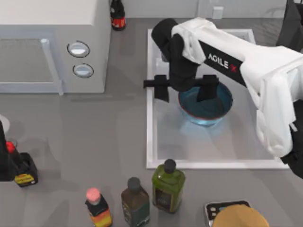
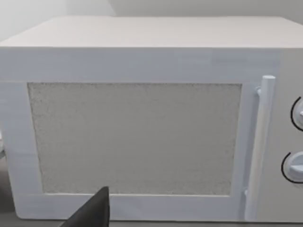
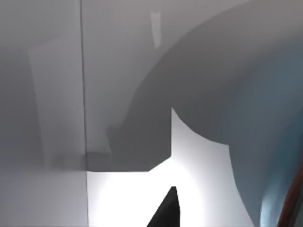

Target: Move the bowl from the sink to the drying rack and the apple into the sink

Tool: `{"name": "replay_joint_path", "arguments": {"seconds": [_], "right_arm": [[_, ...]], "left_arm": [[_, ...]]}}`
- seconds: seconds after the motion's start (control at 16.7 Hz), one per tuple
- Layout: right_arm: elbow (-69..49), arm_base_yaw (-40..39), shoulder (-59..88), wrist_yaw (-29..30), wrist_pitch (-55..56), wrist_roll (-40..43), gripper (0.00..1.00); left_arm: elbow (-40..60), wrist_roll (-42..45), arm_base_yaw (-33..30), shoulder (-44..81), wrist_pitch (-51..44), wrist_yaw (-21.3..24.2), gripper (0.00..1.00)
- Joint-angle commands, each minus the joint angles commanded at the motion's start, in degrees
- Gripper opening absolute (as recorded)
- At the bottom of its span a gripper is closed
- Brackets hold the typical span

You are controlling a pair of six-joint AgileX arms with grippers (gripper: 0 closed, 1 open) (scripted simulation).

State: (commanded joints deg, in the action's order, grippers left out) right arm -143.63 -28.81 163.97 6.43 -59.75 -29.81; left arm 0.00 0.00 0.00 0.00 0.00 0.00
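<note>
Bowl (image 1: pixel 206 108) in the sink (image 1: pixel 150 137) looks hard and slippery, so the right gripper (image 1: pixel 186 91), jaws wide apart over its left edge, should pinch the rim.

We count one sink (image 1: pixel 150 142), and we place everything else by it. One bowl (image 1: pixel 222 111) sits inside it. Bottles come to five: one red-capped dark bottle (image 1: pixel 118 16) beyond the sink's far left corner, one green bottle (image 1: pixel 167 186) just before its near rim, one brown bottle (image 1: pixel 135 201) and one pink-capped bottle (image 1: pixel 98 210) further left of that, and one red-capped bottle (image 1: pixel 22 169) well to the sink's left. One microwave (image 1: pixel 52 42) stands to the sink's left, bearing two round knobs (image 1: pixel 78 48). We see two arms: one white arm (image 1: pixel 246 71) over the sink, one dark arm (image 1: pixel 4 156) far left of it.
</note>
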Motion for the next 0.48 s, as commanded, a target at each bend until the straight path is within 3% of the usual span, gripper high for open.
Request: {"name": "replay_joint_path", "arguments": {"seconds": [0.48], "right_arm": [[0.0,0.0,0.0,0.0,0.0,0.0,0.4]], "left_arm": [[0.0,0.0,0.0,0.0,0.0,0.0,1.0]]}}
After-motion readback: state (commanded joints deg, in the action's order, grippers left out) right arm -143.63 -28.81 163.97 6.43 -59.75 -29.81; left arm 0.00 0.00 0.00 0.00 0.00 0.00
